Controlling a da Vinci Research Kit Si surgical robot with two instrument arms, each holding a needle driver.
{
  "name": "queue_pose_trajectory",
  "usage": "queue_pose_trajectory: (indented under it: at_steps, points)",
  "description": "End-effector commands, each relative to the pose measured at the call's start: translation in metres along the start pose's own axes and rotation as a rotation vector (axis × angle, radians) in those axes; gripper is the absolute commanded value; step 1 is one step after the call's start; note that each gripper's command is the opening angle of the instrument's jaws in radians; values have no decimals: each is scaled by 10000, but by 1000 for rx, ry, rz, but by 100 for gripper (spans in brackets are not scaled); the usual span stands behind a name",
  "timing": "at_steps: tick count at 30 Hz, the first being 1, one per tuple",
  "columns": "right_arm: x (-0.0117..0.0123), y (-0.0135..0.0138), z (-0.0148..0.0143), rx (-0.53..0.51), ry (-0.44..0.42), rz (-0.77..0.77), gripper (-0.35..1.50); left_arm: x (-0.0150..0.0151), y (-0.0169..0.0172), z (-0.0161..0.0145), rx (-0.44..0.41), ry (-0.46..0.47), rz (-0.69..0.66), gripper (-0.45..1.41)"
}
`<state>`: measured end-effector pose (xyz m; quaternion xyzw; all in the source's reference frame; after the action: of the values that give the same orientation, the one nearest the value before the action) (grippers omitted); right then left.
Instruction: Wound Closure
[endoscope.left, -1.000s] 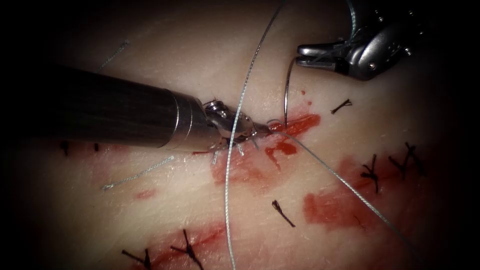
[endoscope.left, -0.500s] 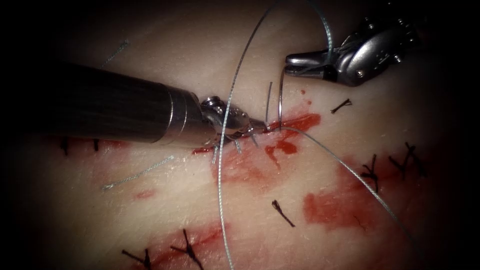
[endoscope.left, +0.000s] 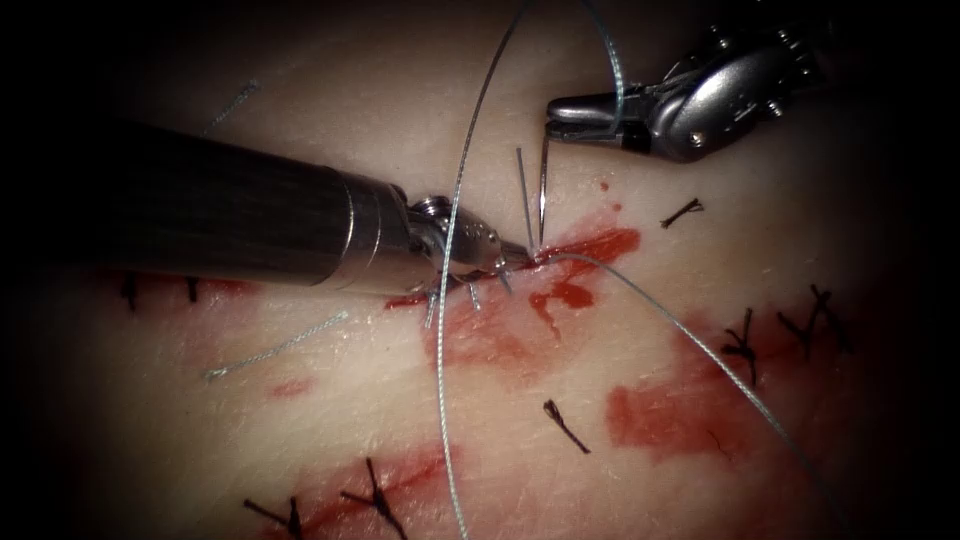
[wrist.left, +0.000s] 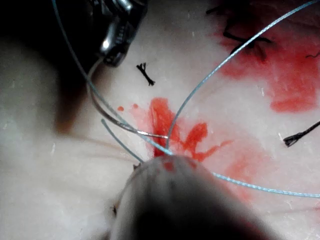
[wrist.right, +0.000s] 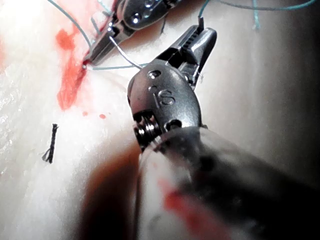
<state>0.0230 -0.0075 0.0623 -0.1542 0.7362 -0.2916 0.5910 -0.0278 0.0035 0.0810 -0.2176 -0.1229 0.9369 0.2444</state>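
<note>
The right arm's silver needle driver (endoscope.left: 552, 108) reaches in from the upper right of the endoscope frame, its jaws clamped together on the blunt end of the thin curved steel needle (endoscope.left: 542, 180). The needle hangs down from the jaws, free of the tissue, its sharp tip just above the red-stained cut (endoscope.left: 590, 245) near the frame's centre. The pale blue-grey thread (endoscope.left: 455, 300) trails from the needle's held end, arcs over the right tool, sweeps down across the left tool to the bottom edge, and another strand runs from the cut toward the lower right. The left arm's tool (endoscope.left: 515, 253), on a dark ridged shaft from the left, rests its tip at the left edge of the cut, jaws together where the thread leaves the pale pork tissue (endoscope.left: 330, 400); whether they pinch tissue or thread I cannot tell. Black knotted stitches (endoscope.left: 745, 345) sit at right and along the bottom, and red fluid (endoscope.left: 680, 410) stains the lower right.
</note>
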Motion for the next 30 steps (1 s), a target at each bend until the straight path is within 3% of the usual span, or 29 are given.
queue_pose_trajectory:
  at_steps: [1, 7, 30]
  points:
    - [-6, -2, 8, 7, 0, -3, -35, 3, 2, 8, -33, -1, 38, -45]
    - [-13, -12, 10, 24, 15, -13, -35, 9, -3, 9, -135, -4, 120, -45]
    - [-29, -33, 4, 124, -16, -17, -35, 14, -7, 0, -146, 28, 131, -45]
